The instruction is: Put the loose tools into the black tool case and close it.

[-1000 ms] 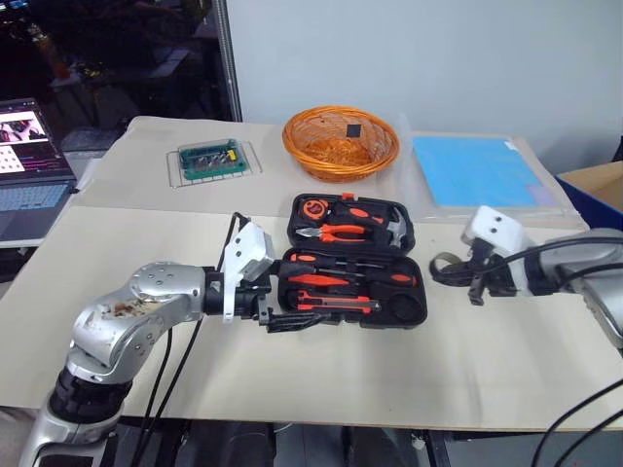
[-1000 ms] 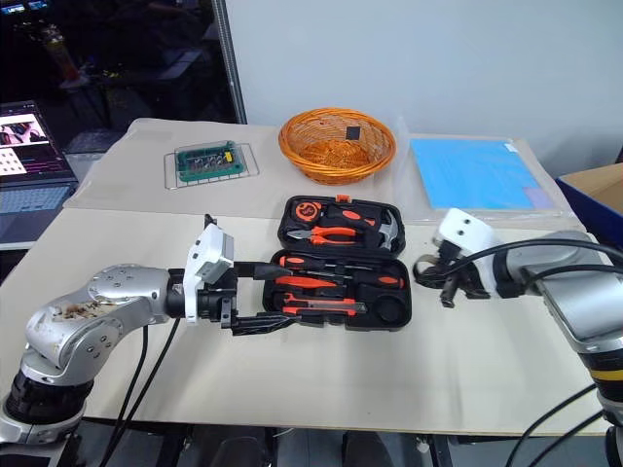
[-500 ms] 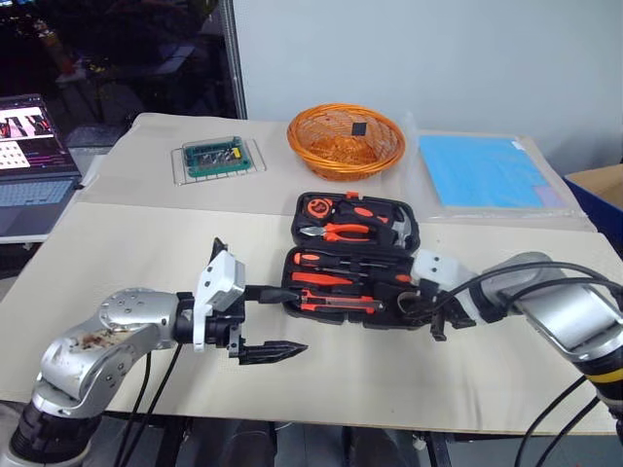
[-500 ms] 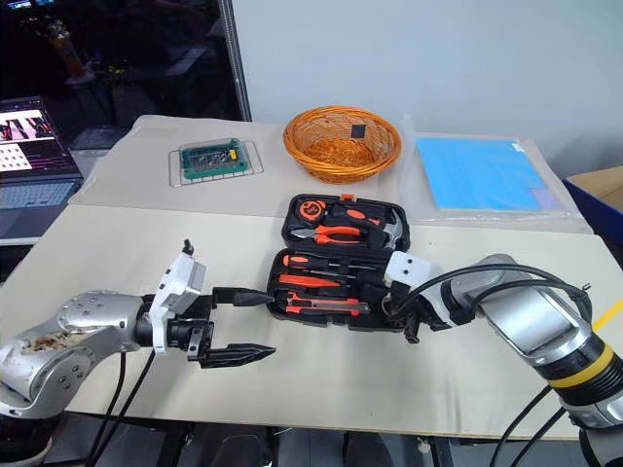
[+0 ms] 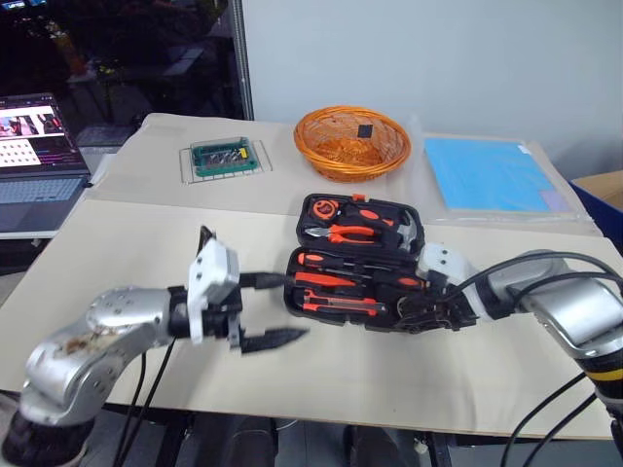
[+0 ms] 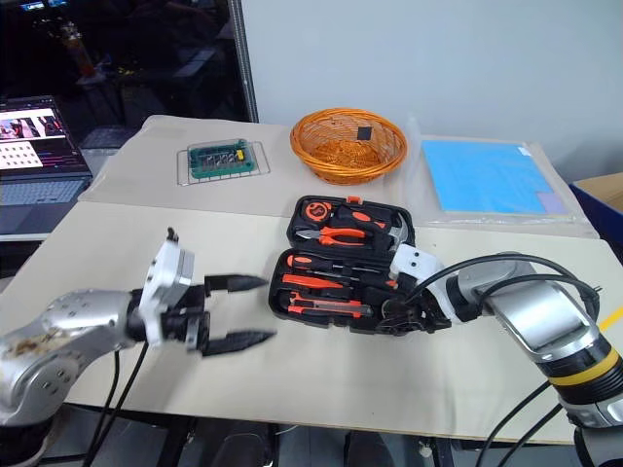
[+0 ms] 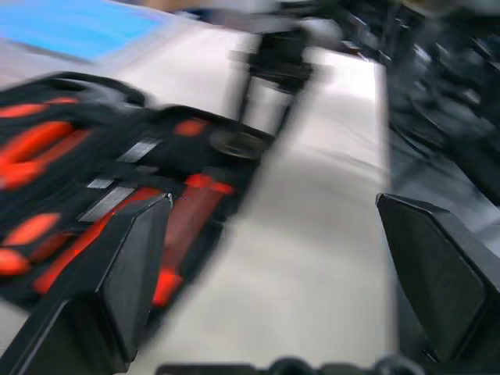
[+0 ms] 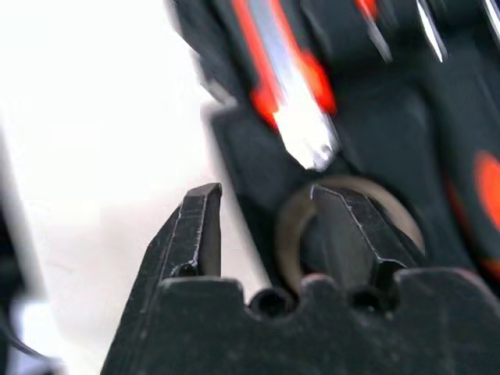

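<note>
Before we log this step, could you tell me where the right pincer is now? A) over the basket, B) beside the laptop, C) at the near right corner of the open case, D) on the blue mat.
C: the right pincer sits at the near right corner of the open case, one finger inside the tape roll.

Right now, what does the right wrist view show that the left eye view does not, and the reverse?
Right wrist view: the grey tape roll in a round recess, with the right gripper open over it. Left eye view: the open left gripper, orange basket, laptop, blue sheet. Shared: the open black tool case with its tools, and the table.
</note>
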### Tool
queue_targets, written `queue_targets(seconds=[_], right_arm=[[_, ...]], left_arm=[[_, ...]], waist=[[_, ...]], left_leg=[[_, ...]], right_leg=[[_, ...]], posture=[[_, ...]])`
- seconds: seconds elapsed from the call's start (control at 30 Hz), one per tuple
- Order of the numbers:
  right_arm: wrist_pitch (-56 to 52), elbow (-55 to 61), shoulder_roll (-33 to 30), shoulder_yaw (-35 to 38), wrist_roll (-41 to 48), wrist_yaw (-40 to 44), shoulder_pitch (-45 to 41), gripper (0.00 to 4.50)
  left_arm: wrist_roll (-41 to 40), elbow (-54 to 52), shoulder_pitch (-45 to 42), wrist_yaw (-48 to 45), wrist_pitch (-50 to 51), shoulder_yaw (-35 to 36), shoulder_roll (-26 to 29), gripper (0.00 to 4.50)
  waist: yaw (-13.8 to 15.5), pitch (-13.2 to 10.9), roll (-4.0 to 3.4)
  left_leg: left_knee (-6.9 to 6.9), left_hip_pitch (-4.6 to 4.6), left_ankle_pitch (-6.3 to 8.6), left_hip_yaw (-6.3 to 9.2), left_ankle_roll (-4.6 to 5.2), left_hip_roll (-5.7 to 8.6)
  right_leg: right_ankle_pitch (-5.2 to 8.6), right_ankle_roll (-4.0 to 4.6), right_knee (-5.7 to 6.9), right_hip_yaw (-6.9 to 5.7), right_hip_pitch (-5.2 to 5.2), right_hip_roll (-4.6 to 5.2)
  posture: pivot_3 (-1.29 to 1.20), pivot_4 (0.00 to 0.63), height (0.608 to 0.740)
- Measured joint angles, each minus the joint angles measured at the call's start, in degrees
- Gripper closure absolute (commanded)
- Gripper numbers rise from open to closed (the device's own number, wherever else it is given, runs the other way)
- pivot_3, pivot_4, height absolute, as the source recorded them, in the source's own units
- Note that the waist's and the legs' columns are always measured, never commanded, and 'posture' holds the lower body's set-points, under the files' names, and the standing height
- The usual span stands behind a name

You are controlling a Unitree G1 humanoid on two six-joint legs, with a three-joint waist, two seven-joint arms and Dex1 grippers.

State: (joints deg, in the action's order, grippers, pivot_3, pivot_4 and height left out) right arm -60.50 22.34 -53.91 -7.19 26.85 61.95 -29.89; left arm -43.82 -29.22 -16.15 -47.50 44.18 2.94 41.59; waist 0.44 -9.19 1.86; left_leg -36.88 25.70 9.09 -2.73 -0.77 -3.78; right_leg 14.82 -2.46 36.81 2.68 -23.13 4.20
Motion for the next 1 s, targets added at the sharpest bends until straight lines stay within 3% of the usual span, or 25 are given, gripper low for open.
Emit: queue_targets(seconds=[0.07,0.2,0.27,0.33,0.43,0.63,0.73,0.77,0.8,1.0], right_arm=[[-1.5,0.1,2.4,4.3,1.3,-3.2,-0.1,2.26],[-4.0,-1.1,9.7,13.0,-0.1,-16.6,-0.3,1.18],[-5.2,-1.4,12.2,14.7,-1.7,-21.7,-0.5,0.49],[-6.4,-2.9,16.2,15.8,-5.2,-30.2,-1.2,0.11],[-8.6,-7.0,20.7,16.3,-7.7,-37.1,-3.6,0.11],[-9.9,-16.8,21.7,12.6,-10.8,-41.1,-6.8,0.11],[-11.8,-17.4,21.9,11.8,-9.6,-39.7,-6.9,0.72],[-12.4,-17.4,21.9,11.3,-9.5,-39.2,-6.9,0.87],[-12.7,-17.4,21.9,10.1,-9.1,-38.4,-6.7,1.33],[-12.5,-17.7,22.2,8.2,-7.8,-36.2,-5.5,3.37]], left_arm=[[1.7,3.2,-1.9,2.6,0.3,-0.6,-1.7,0.0],[7.2,11.1,-7.2,12.5,2.0,-2.0,-7.8,0.0],[8.6,14.9,-9.7,16.8,3.5,-1.8,-11.0,0.0],[10.3,21.2,-14.6,22.9,6.6,-1.6,-16.2,0.0],[12.5,27.5,-19.9,26.9,10.1,-2.5,-18.6,0.0],[16.5,39.2,-26.5,25.6,11.6,-5.4,-20.2,0.0],[17.8,43.0,-27.8,23.6,11.4,-7.1,-20.7,0.0],[18.1,43.9,-28.1,22.9,11.2,-7.4,-20.7,0.41],[18.8,44.4,-28.5,21.6,11.0,-7.8,-20.5,0.55],[18.9,43.1,-28.3,16.0,12.4,-8.7,-19.6,2.76]], waist=[[-0.2,0.0,0.03],[0.0,0.0,0.03],[0.2,0.0,0.04],[0.3,0.0,0.05],[0.0,0.0,0.05],[-0.9,0.0,0.04],[-1.1,0.0,0.04],[-1.1,0.0,0.04],[-1.1,0.0,0.04],[-1.3,0.0,0.04]], left_leg=[[0.0,-0.01,0.0,0.02,0.0,0.0],[0.01,0.01,0.0,0.02,0.0,0.03],[0.0,0.04,-0.01,0.08,0.01,0.07],[-0.05,0.11,-0.03,0.14,0.0,0.11],[-0.06,0.16,-0.04,0.14,0.0,0.15],[0.09,0.2,-0.04,0.17,0.0,0.17],[0.1,0.25,-0.04,0.19,0.0,0.18],[0.09,0.25,-0.04,0.19,0.0,0.18],[0.09,0.25,-0.04,0.2,0.0,0.19],[0.08,0.2,-0.04,0.21,-0.01,0.16]], right_leg=[[0.0,0.0,0.02,0.01,0.02,-0.01],[0.0,0.0,0.09,0.03,-0.01,-0.01],[0.01,-0.03,0.12,0.02,0.01,-0.02],[0.0,-0.07,0.19,0.02,-0.03,-0.01],[-0.01,-0.1,0.21,0.05,-0.1,-0.02],[-0.01,-0.1,0.22,0.05,-0.16,-0.03],[-0.01,-0.11,0.21,0.05,-0.18,-0.02],[-0.01,-0.11,0.21,0.05,-0.18,-0.02],[-0.01,-0.12,0.21,0.05,-0.18,-0.01],[-0.01,-0.11,0.24,0.04,-0.15,-0.02]], posture=[[0.0,0.15,0.74],[0.0,0.15,0.74],[0.0,0.15,0.74],[0.0,0.15,0.74],[0.0,0.15,0.74],[0.0,0.15,0.74],[0.0,0.15,0.74],[0.0,0.15,0.74],[0.0,0.15,0.74],[0.0,0.15,0.74]])
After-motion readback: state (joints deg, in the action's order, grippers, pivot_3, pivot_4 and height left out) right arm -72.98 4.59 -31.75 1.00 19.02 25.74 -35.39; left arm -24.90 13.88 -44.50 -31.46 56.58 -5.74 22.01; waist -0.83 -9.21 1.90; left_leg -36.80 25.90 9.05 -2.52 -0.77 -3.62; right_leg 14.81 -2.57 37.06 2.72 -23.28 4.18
